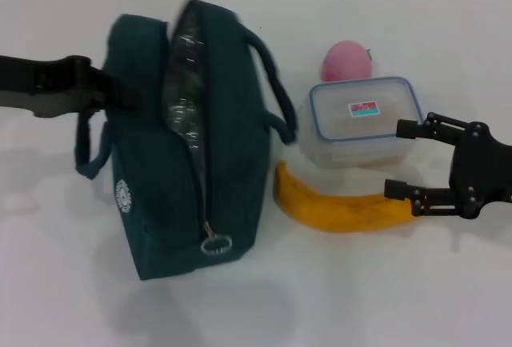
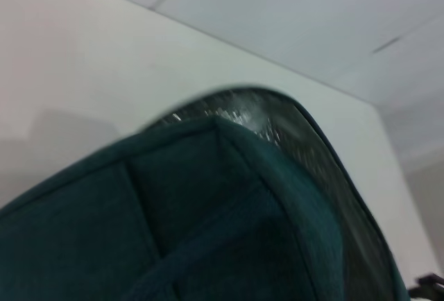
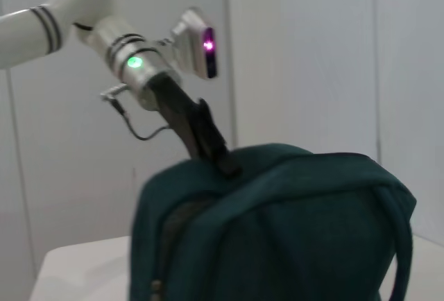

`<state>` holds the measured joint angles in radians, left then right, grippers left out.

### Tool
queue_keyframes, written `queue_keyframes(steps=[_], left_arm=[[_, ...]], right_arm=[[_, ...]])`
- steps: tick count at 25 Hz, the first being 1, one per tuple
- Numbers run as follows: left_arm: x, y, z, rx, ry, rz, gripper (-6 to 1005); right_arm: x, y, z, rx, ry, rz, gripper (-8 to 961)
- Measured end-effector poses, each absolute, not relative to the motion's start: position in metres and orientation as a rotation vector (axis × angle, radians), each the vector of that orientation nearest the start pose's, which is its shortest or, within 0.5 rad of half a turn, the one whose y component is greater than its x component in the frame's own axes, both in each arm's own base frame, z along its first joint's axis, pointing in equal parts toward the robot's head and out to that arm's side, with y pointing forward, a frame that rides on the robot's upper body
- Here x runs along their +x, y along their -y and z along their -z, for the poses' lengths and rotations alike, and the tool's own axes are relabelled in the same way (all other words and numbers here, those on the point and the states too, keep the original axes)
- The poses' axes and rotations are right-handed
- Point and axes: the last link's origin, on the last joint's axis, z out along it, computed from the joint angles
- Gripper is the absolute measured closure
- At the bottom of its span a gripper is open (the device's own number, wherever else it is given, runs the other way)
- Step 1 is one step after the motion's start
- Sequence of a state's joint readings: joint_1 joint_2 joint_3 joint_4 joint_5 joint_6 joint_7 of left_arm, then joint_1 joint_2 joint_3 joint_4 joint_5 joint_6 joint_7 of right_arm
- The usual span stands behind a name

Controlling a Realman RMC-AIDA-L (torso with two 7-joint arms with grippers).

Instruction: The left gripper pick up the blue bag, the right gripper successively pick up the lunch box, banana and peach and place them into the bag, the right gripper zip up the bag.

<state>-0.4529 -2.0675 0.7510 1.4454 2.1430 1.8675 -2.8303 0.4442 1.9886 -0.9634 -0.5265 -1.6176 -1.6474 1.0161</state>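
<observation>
left gripper (image 1: 120, 91) jaws grip the blue bag (image 1: 192, 155); right gripper (image 1: 404, 159) jaws gape beside the lunch box (image 1: 360, 119).

Left gripper (image 3: 225, 162): a black, slim claw on a silver cuff with dark rings, a lit green lamp, a thin black looped cable and a white forearm. Right gripper (image 1: 404, 161): black two-fingered claw (blocky, jointed links).
</observation>
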Motion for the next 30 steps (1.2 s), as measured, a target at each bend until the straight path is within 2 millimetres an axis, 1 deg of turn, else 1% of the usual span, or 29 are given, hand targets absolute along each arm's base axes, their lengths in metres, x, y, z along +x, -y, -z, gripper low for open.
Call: queue_keyframes(steps=[5, 7, 11, 13, 15, 20, 24, 27, 30], left_arm=[[-0.204, -0.314, -0.098, -2.338, 1.796, 0.448, 957], [-0.204, -0.313, -0.096, -2.343, 1.800, 0.446, 957], [-0.206, -0.312, -0.092, -2.345, 1.818, 0.441, 957], [-0.208, -0.312, -0.090, -2.345, 1.835, 0.443, 957], [-0.209, -0.312, -0.088, -2.348, 1.845, 0.444, 957], [-0.206, -0.310, -0.081, -2.398, 1.817, 0.396, 957], [-0.206, -0.310, -0.079, -2.405, 1.819, 0.392, 957], [-0.207, -0.310, -0.079, -2.398, 1.823, 0.398, 957], [-0.207, -0.311, -0.080, -2.394, 1.822, 0.404, 958]], right_arm=[[0.270, -0.308, -0.007, -2.694, -0.296, -0.879, 70], [0.274, -0.313, -0.009, -2.649, -0.379, -0.873, 70], [0.286, -0.321, -0.015, -2.454, -0.629, -0.972, 70], [0.289, -0.323, -0.014, -2.386, -0.707, -1.019, 70], [0.293, -0.327, -0.012, -2.335, -0.772, -1.022, 70], [0.307, -0.333, -0.007, -2.148, -0.989, -1.067, 70], [0.314, -0.335, 0.001, -2.046, -1.086, -1.071, 72], [0.318, -0.336, 0.005, -2.016, -1.134, -1.061, 75], [0.315, -0.338, 0.010, -2.016, -1.159, -1.066, 77]])
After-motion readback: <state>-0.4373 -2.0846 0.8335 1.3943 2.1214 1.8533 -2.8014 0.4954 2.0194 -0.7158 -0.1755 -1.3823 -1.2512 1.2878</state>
